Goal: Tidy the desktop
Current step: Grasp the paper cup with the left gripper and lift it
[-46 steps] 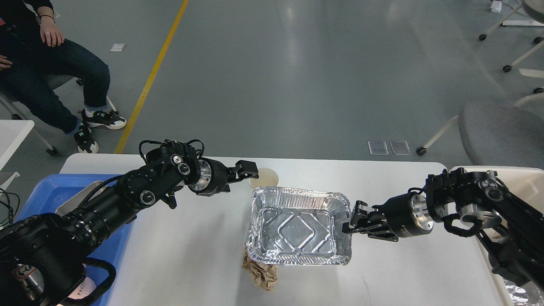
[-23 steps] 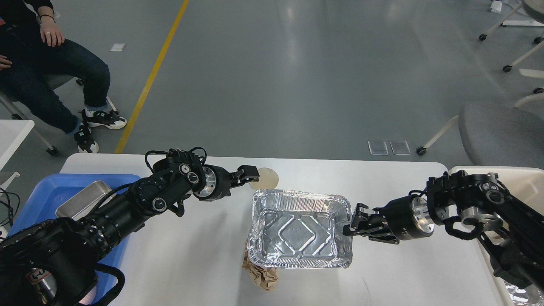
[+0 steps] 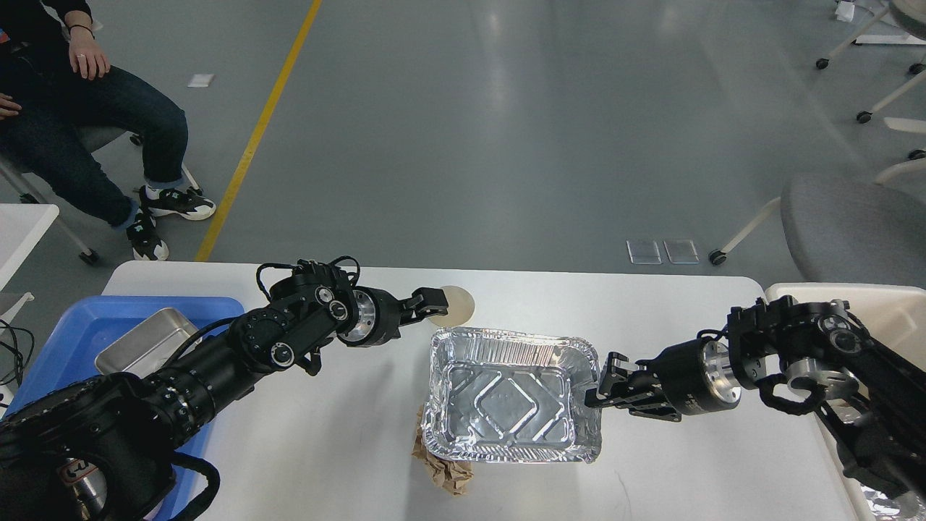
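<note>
Comparing this moment with the earlier frames, I am seeing the left gripper (image 3: 435,300) advancing further right and downward, so its fingertips are now meeting the near edge of the tan disc (image 3: 454,305) at the far side of the desktop (image 3: 325,434). Its two fingers are sitting close together at the disc's edge; I cannot tell whether they are pinching it or only touching it.

The right gripper (image 3: 597,387) is staying at the right rim of the foil tray (image 3: 510,394), with its fingers closed on that rim. The tray is shifting slightly toward me and downward in the view compared with one second ago, and the right arm is shifting with it. The tray is being held open side up above the middle of the desktop.

A crumpled brown paper (image 3: 443,467) is lying partly under the tray's near left corner, unchanged in position.

As the left arm is extending, it is uncovering more of the metal pan (image 3: 141,344), which is resting in the blue tray (image 3: 65,333) at the desktop's left end. A cream bin (image 3: 890,300) is standing at the right end, behind the right arm.

The desktop is spanning the lower half of the view, white, with rounded far corners.
</note>
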Controlling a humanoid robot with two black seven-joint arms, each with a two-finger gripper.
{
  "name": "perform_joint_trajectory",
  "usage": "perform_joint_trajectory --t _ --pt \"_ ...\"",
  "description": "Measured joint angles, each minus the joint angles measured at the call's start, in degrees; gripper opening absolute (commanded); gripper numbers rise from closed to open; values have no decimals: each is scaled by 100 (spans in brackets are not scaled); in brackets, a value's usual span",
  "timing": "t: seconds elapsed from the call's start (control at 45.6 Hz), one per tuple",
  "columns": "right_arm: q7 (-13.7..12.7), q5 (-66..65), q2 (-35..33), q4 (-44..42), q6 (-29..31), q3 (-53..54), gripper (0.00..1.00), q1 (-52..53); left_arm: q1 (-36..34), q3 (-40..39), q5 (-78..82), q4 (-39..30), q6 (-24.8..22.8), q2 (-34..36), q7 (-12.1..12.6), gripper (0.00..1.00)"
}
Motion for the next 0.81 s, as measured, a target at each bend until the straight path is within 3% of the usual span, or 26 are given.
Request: perform_joint_trajectory --t 0.175,0.372,0.635,0.811 --pt "0 -4 -1 0 0 4 0 -15 -58 304 -32 -4 158 12 -19 37" --pt "0 -6 -1 0 0 5 0 -40 -69 334 -39 -8 192 45 89 1" --pt "0 -6 -13 14 -4 5 0 -51 -148 335 -41 -19 164 54 694 0" --pt "0 -6 -30 17 -5 12 0 -66 -193 333 -41 -46 110 83 855 0"
